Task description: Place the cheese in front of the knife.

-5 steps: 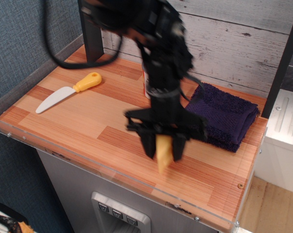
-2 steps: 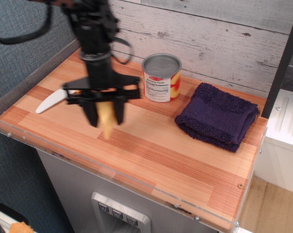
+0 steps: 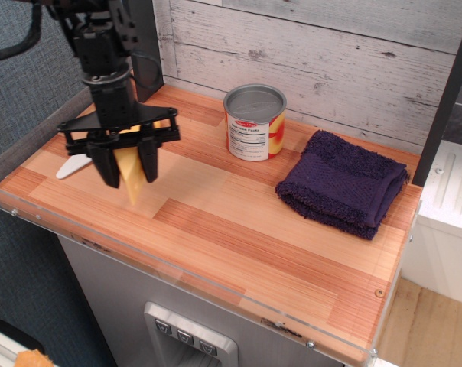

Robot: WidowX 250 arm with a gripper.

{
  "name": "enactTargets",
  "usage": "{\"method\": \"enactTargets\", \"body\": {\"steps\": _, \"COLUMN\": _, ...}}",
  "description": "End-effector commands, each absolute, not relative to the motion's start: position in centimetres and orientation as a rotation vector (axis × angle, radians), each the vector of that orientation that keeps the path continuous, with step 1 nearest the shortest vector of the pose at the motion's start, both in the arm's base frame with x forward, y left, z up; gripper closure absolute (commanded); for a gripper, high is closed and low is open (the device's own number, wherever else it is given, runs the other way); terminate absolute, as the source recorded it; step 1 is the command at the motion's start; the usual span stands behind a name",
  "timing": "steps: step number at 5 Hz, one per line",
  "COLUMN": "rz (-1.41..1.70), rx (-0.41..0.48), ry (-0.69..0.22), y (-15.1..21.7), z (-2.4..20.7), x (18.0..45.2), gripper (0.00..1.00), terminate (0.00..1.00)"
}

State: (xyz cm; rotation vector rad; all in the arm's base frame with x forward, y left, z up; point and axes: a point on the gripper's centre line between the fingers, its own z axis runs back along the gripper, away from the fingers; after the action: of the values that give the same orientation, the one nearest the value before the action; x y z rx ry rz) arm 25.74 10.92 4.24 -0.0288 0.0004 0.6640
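Observation:
My black gripper [image 3: 128,174] is shut on the yellow-orange cheese wedge [image 3: 131,176], which hangs point down between the fingers just above the wooden tabletop at the front left. The knife lies right behind the gripper; only the tip of its white blade [image 3: 69,167] shows at the left, and a bit of its yellow handle shows behind the gripper's bar. The rest of the knife is hidden by the gripper.
A tin can [image 3: 253,122] stands at the back middle of the table. A folded dark purple towel [image 3: 343,186] lies at the right. A clear plastic rim [image 3: 177,269] runs along the table's front and right edges. A plank wall stands behind.
My gripper has carried the cheese from the table's front middle leftward across the table, and now hangs over the front left, just in front of the knife.

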Motion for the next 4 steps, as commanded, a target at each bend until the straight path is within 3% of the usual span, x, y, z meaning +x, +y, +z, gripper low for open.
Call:
{"method": "enactTargets", "body": {"steps": 1, "rz": 0.754, "rx": -0.005, "ry": -0.016, "y": 13.9, "z": 4.9, "x": 24.7, "gripper": 1.0, "terminate": 0.0}}
{"method": "enactTargets", "body": {"steps": 2, "rz": 0.796, "rx": 0.012, "ry": 0.011, "y": 15.0, "z": 4.0, "x": 24.0, "gripper": 1.0, "terminate": 0.0}}
{"method": "enactTargets", "body": {"steps": 3, "rz": 0.806, "rx": 0.012, "ry": 0.016, "y": 15.3, "z": 3.5, "x": 23.9, "gripper": 0.0, "terminate": 0.0}}
{"method": "enactTargets", "body": {"steps": 4, "rz": 0.813, "rx": 0.014, "ry": 0.03, "y": 15.3, "z": 3.5, "x": 23.8, "gripper": 0.0, "terminate": 0.0}}
